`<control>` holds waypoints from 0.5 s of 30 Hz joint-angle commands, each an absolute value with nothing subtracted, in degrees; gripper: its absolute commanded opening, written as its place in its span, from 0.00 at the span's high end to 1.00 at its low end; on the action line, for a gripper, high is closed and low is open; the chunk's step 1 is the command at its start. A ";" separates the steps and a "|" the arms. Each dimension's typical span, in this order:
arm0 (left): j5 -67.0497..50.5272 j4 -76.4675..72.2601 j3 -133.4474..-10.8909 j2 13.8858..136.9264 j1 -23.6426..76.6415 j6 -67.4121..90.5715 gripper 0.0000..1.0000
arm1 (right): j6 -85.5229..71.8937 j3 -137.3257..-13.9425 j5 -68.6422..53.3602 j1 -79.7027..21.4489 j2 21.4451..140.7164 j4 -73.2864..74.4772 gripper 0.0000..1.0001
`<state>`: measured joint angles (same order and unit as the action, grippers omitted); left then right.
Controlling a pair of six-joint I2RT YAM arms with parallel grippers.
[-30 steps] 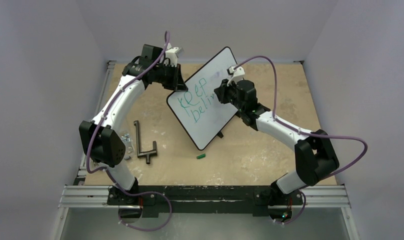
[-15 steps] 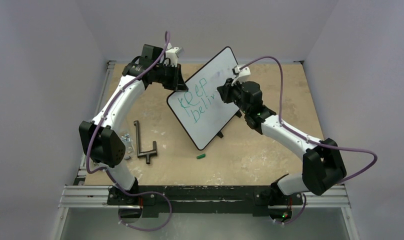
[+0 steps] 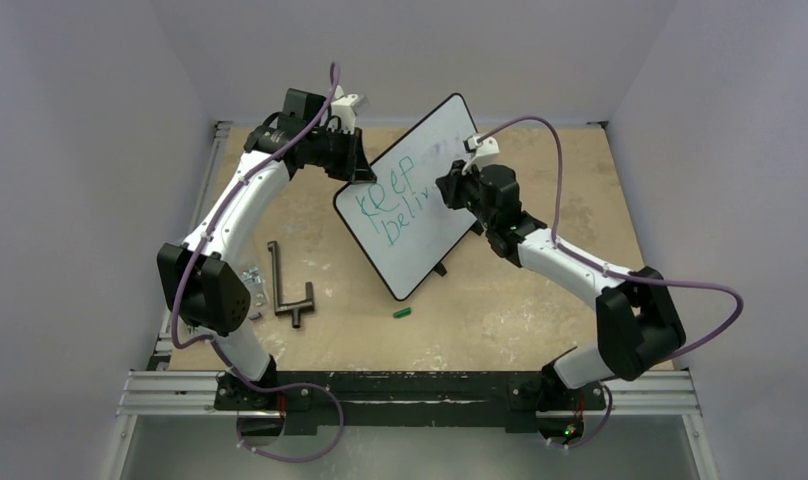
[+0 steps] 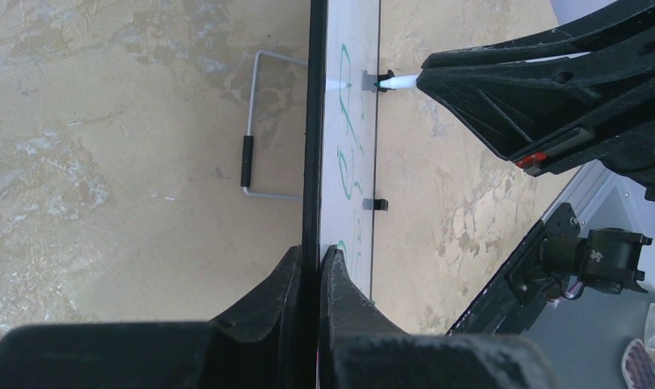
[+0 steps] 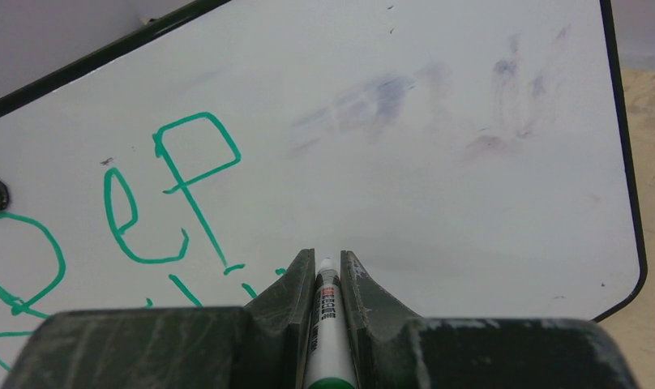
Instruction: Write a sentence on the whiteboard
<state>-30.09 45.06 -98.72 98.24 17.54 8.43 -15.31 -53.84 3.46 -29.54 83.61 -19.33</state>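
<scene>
The whiteboard point(image 3: 420, 250) stands tilted at the middle of the table, with the sentence point(image 3: 388, 208) in green on it: "Keep" above a line starting "beli". My left gripper point(image 3: 358, 170) is shut on the board's upper left edge; the left wrist view shows the black frame point(image 4: 312, 121) pinched between the fingers point(image 4: 318, 255). My right gripper point(image 3: 443, 188) is shut on a white marker point(image 5: 328, 324) with a green end. Its tip point(image 4: 395, 81) points at the board point(image 5: 470, 203) just right of the second line point(image 5: 186, 186). Whether the tip touches, I cannot tell.
A green marker cap point(image 3: 402, 313) lies on the table in front of the board. A dark T-shaped metal tool point(image 3: 285, 285) and a small silvery object point(image 3: 252, 285) lie at the left. A wire stand point(image 4: 255, 121) shows behind the board. Walls close in three sides.
My right arm's elbow moved slightly to the right and the gripper with the marker shifted slightly along the board. The lettering looks the same. The left arm held still.
</scene>
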 commanded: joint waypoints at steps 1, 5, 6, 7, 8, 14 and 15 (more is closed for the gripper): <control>-16.63 47.24 -98.16 96.44 16.43 3.16 1.00 | -16.35 -54.75 2.93 -29.24 84.55 -22.82 1.00; -16.70 47.16 -98.00 96.48 16.44 3.16 1.00 | -16.46 -54.89 2.89 -29.18 85.11 -23.19 1.00; -16.70 47.12 -98.00 96.50 16.39 3.12 1.00 | -16.44 -54.93 2.87 -29.18 85.28 -23.25 1.00; -16.77 47.15 -98.05 96.59 16.38 3.10 1.00 | -16.44 -54.93 2.97 -29.10 85.45 -23.29 1.00; -16.71 47.19 -98.08 96.59 16.43 3.08 1.00 | -16.44 -55.00 3.11 -29.07 85.62 -23.37 1.00; -16.72 47.15 -97.96 96.74 16.44 3.08 1.00 | -16.61 -56.55 4.73 -28.74 87.27 -22.66 1.00; -16.70 47.19 -97.99 96.81 16.42 3.10 1.00 | -16.56 -56.94 4.89 -28.67 87.54 -22.53 1.00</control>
<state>-30.09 45.08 -98.61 98.13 17.54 8.40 -15.88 -53.95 3.55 -29.17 86.30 -20.97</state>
